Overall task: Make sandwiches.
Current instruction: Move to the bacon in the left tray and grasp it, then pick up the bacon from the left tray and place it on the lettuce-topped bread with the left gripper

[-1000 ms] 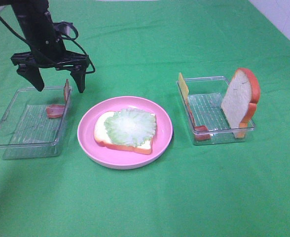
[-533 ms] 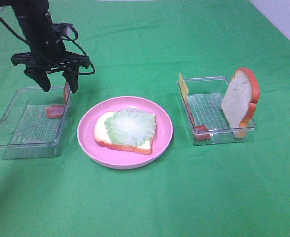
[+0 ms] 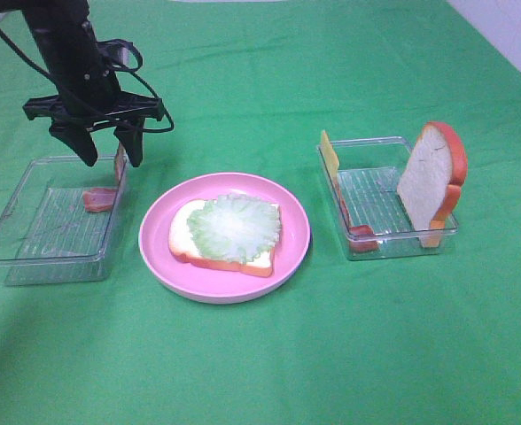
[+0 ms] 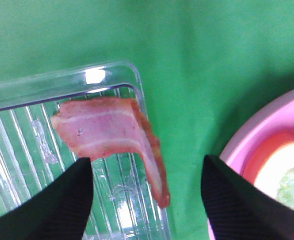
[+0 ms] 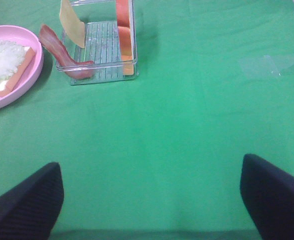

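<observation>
A bread slice (image 3: 243,263) topped with a lettuce leaf (image 3: 234,227) lies on the pink plate (image 3: 154,239). A pink-red meat strip (image 3: 101,197) (image 4: 107,130) leans in the far-right corner of the left clear tray (image 3: 30,239). My left gripper (image 3: 112,159) (image 4: 147,160) is open, one finger on either side of the strip's upright end, not touching it. The right tray (image 3: 393,230) (image 5: 102,45) holds an upright bread slice (image 3: 433,181) (image 5: 123,35), a cheese slice (image 3: 329,155) (image 5: 71,22) and another meat strip (image 3: 360,237) (image 5: 62,50). My right gripper (image 5: 151,165) is open over bare cloth, out of the exterior view.
A green cloth (image 3: 260,372) covers the table. The plate stands between the two trays. Black cables (image 3: 128,57) hang off the left arm above the left tray.
The left gripper's fingers have narrowed around the meat strip's upright end and shifted slightly right. The food and trays have not moved.
</observation>
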Tool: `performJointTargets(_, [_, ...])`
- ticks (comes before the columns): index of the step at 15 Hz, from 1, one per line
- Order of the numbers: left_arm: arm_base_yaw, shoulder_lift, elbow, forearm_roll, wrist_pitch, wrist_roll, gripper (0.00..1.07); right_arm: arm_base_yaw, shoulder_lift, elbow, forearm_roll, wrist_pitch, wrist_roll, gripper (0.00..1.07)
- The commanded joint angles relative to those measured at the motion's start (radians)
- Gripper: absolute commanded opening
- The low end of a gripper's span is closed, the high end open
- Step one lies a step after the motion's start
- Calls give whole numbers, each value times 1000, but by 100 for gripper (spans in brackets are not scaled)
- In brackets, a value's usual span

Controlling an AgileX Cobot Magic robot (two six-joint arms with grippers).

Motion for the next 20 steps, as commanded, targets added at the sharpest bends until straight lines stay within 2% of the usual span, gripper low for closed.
performJointTargets(1, [-5,4,-4,-11,58,1,39,-2,-25,3,2,0,-3,92])
performJointTargets(2, [-5,4,-4,-11,58,1,35,-2,-25,3,2,0,-3,92])
performJointTargets(5, [-5,4,-4,1,58,3,3,-2,-25,3,2,0,-3,92])
performJointTargets(6, [-5,4,-4,5,59,4,0,-2,-25,3,2,0,-3,92])
performJointTargets(12, [-12,-12,-14,0,103,11,0,-2,-25,3,2,0,-3,92])
performJointTargets(17, [-58,-187,-16,-66,101,7,0,-2,-25,3,2,0,-3,92])
performJointTargets(20, [-100,-271,-16,-121,101,31,0,-2,-25,3,2,0,-3,92])
